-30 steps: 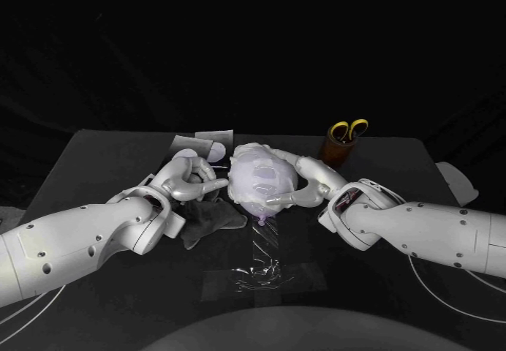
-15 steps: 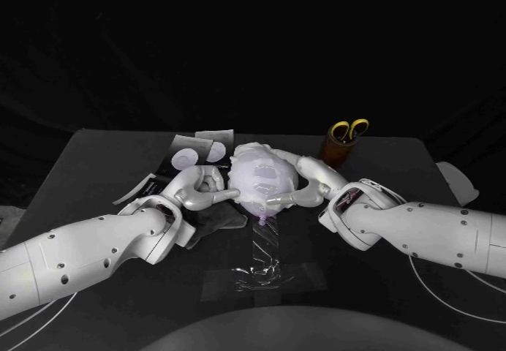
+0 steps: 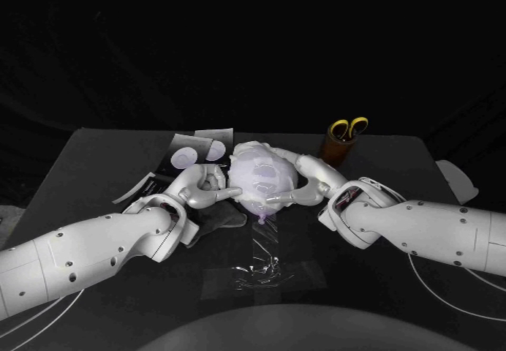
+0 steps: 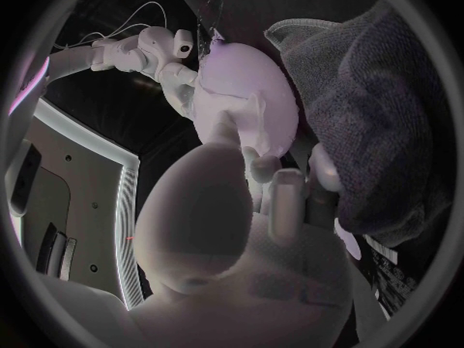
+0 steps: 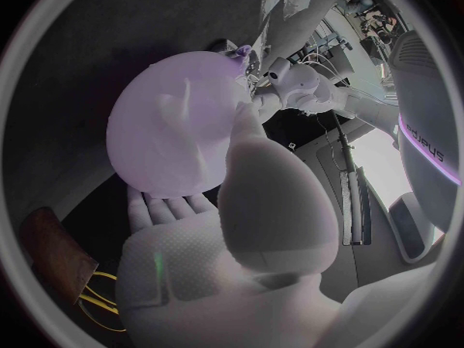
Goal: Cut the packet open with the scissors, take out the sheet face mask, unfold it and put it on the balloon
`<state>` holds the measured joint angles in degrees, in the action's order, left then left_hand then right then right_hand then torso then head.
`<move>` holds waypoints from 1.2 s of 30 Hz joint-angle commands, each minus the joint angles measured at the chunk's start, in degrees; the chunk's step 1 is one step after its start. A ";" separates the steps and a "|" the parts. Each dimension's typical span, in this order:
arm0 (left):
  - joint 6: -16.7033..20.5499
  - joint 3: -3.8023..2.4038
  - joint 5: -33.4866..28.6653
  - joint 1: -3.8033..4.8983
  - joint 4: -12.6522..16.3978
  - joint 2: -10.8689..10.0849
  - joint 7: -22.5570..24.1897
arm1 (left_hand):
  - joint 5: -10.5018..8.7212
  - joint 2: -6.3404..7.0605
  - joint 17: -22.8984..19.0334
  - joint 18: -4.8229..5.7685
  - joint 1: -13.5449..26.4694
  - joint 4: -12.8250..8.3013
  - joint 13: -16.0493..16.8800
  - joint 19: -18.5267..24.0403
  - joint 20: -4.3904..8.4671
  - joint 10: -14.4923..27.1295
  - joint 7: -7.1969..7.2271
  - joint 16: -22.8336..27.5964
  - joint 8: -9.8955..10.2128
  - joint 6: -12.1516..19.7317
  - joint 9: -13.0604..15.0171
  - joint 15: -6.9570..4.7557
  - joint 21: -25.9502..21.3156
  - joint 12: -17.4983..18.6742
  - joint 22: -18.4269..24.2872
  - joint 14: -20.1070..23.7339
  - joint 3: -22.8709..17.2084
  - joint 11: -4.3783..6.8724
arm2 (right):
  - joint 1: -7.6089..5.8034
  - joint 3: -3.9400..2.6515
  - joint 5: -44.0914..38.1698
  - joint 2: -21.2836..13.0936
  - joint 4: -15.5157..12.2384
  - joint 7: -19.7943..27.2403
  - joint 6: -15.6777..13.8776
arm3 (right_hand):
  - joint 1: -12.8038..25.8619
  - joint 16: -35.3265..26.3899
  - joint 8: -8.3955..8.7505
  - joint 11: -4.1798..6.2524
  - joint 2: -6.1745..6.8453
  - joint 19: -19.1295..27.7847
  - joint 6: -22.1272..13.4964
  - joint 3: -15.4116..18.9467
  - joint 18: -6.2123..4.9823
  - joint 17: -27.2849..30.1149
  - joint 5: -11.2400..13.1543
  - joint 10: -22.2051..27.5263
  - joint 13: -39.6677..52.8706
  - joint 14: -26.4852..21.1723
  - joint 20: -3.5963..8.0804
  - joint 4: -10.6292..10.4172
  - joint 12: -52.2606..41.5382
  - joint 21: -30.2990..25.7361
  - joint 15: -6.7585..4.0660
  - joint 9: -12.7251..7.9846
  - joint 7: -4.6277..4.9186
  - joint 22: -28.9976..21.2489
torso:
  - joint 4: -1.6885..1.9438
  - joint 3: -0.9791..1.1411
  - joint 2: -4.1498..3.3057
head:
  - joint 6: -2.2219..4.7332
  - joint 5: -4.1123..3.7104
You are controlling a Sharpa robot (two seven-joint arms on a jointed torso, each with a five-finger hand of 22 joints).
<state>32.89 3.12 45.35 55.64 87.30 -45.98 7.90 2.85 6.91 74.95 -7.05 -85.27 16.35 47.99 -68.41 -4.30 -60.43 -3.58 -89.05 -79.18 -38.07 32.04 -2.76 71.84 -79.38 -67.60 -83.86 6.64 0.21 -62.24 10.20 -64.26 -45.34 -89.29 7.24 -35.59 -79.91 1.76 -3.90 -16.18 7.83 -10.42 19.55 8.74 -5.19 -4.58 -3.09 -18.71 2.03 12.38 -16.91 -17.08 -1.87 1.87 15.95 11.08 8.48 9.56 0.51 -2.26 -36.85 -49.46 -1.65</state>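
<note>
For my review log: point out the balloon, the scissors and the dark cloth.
balloon (image 3: 257,183), head view, its pale rounded front.
scissors (image 3: 338,132), head view, a yellow handle loop.
dark cloth (image 4: 387,124), left wrist view, its folded middle.

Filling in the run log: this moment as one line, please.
balloon: sheet mask on it | left hand: touches balloon | right hand: holds balloon | scissors: in brown holder

Right hand (image 5: 232,232) cupping the pale balloon (image 5: 174,131), left hand (image 5: 295,81) touching its far side, yellow-handled scissors (image 5: 97,301) in brown holder (image 5: 53,247) nearby
</note>
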 commanded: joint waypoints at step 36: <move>-5.26 -0.65 11.25 -1.12 3.07 -3.76 -6.89 | -0.11 -0.55 -5.85 -0.77 -5.08 0.16 -4.62 5.57 0.25 5.63 -0.11 0.45 -0.72 3.10 3.29 0.16 -4.23 0.94 4.71 3.07 3.92 -0.48 | 0.52 0.41 0.83 -0.31 -0.29 0.60 1.93 | -0.36 0.16 -0.45 0.10 -1.10 -0.90 1.60 -0.68 0.76 -0.14 0.21 -1.33 0.14 0.63 0.07 0.10 -0.32 0.39 -0.01 0.46 8.83 0.22 | 0.03 -0.03 0.06 | 0.18 -0.27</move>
<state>29.30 2.56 58.90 54.44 89.72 -49.47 0.86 2.85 6.65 69.97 -7.09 -90.32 16.52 44.14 -63.49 -3.98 -55.73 -3.60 -88.79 -80.07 -35.37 35.23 -2.76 68.10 -78.70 -63.42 -81.27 10.11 -0.15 -62.24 10.21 -64.04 -45.71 -89.51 7.58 -35.76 -80.32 1.76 -4.14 -16.02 7.41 -10.95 20.86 8.27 -5.19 -4.64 -3.08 -19.63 2.06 12.81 -17.00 -16.92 -1.94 1.90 15.94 11.36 8.50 9.69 0.53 -2.32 -36.85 -49.36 -1.83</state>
